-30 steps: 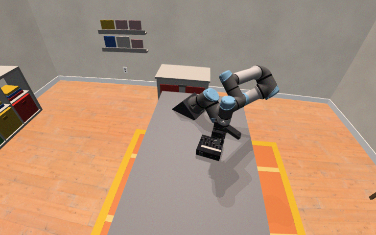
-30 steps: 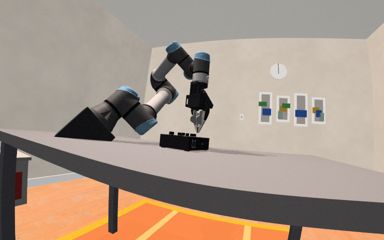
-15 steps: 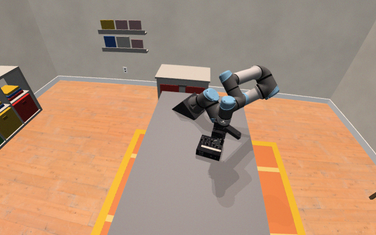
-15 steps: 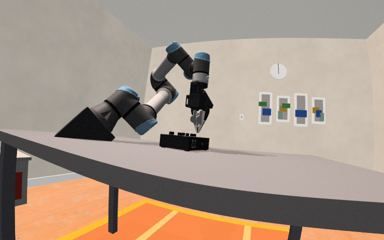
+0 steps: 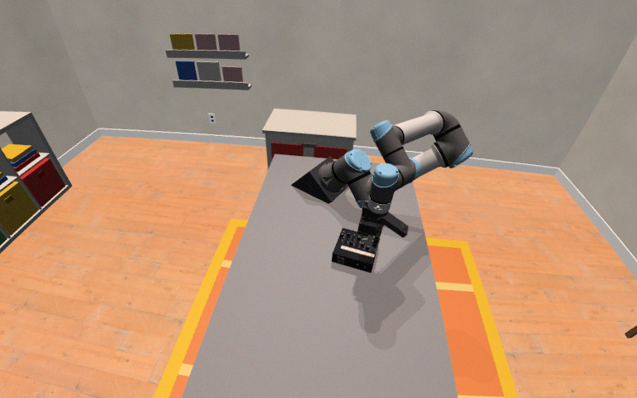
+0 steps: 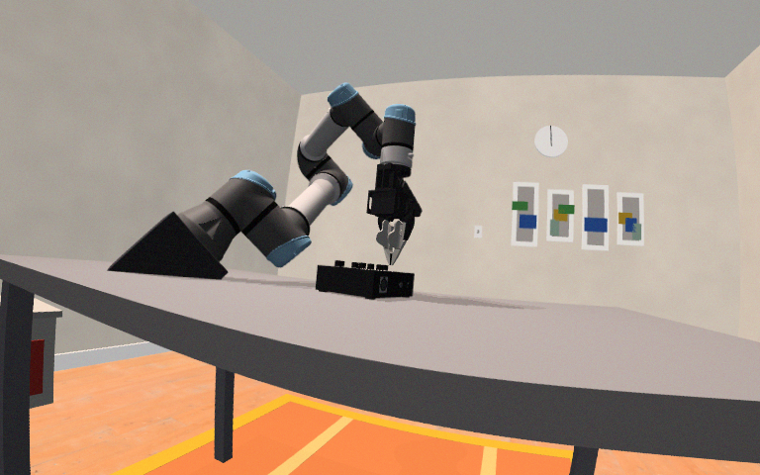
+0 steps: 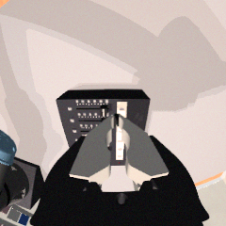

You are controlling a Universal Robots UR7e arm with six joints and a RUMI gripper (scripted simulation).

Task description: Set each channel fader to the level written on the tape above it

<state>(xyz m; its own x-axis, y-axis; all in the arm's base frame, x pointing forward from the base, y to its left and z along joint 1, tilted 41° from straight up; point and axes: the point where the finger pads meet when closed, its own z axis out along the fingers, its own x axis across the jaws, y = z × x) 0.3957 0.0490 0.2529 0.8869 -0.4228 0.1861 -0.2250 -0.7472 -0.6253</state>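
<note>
Overhead, the gripper [image 5: 368, 231] is hidden under the wrist; the side and wrist cameras show it.

From the side, the fingers are pressed together, holding nothing, their tip poised just above the right end of the lighting desk [image 6: 364, 281] on the grey table [image 6: 490, 335]. Only the wrist camera shows the fader rows [image 7: 89, 114] and a pale tape strip [image 7: 121, 109], directly under the closed tip; levels are unreadable.

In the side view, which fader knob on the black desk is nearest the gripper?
The rightmost knob in the row; the shut gripper points down just beside it, the others stand farther left.
</note>
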